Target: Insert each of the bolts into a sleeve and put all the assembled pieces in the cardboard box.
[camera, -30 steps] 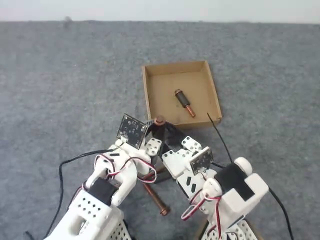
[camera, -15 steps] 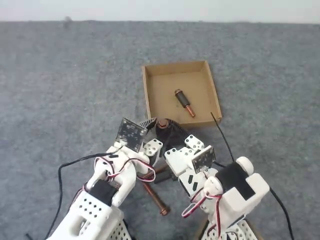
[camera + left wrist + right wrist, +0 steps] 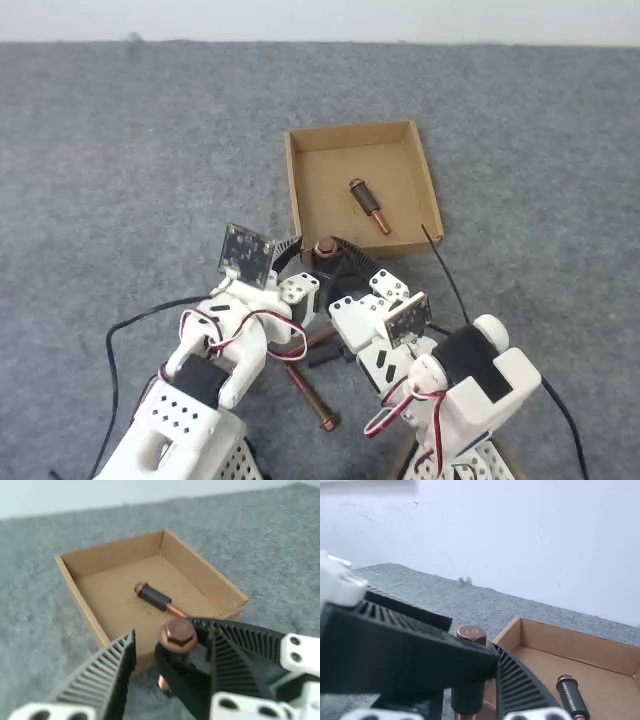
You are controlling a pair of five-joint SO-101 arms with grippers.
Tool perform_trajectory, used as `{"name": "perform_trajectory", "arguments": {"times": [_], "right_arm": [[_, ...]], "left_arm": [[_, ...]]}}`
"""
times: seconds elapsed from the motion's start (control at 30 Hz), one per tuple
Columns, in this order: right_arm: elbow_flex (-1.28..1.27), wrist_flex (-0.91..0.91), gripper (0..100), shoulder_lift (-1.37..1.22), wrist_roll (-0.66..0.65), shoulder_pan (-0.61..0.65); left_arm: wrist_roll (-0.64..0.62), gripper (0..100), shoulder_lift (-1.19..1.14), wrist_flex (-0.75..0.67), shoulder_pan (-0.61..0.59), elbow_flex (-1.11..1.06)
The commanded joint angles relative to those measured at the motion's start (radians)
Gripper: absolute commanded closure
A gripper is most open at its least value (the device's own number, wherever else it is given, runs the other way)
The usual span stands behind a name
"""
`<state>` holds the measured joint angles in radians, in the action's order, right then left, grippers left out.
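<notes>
Copper bolt [image 3: 177, 635], sleeved, stands clamped in my right end effector [image 3: 326, 258]; my left end effector [image 3: 298, 262] gapes beside it.

The cardboard box [image 3: 292, 190], shallow and open on top, lies on the grey worktop [image 3: 150, 150]. Inside it one assembled piece [image 3: 369, 206], a copper bolt in a dark sleeve, lies slantwise. Just beside the box's near wall a second bolt [image 3: 323, 248] stands upright in its dark sleeve, clamped in the right pincer [image 3: 325, 260]. A bare bolt [image 3: 308, 393] lies flat, nearer the arms.
</notes>
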<state>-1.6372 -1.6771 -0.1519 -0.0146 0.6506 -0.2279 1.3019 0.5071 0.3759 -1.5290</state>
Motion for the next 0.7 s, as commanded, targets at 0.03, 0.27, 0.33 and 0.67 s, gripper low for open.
{"name": "perform_trajectory", "arguments": {"times": [0.03, 0.27, 0.33, 0.67], "right_arm": [[-0.015, -0.031, 99.3, 0.010, -0.011, -0.013], [-0.002, -0.028, 99.3, 0.001, -0.014, -0.015], [0.003, -0.016, 99.3, 0.001, -0.014, -0.027], [0.023, 0.025, 99.3, 0.002, -0.011, -0.039]], "left_arm": [[-0.086, 65, 0.011, 0.107, -0.026, 0.102], [-0.086, 66, 0.031, 0.104, -0.028, 0.107], [-0.087, 66, 0.095, 0.112, -0.014, 0.099], [-0.087, 66, 0.540, 0.381, 0.017, 0.077]]}}
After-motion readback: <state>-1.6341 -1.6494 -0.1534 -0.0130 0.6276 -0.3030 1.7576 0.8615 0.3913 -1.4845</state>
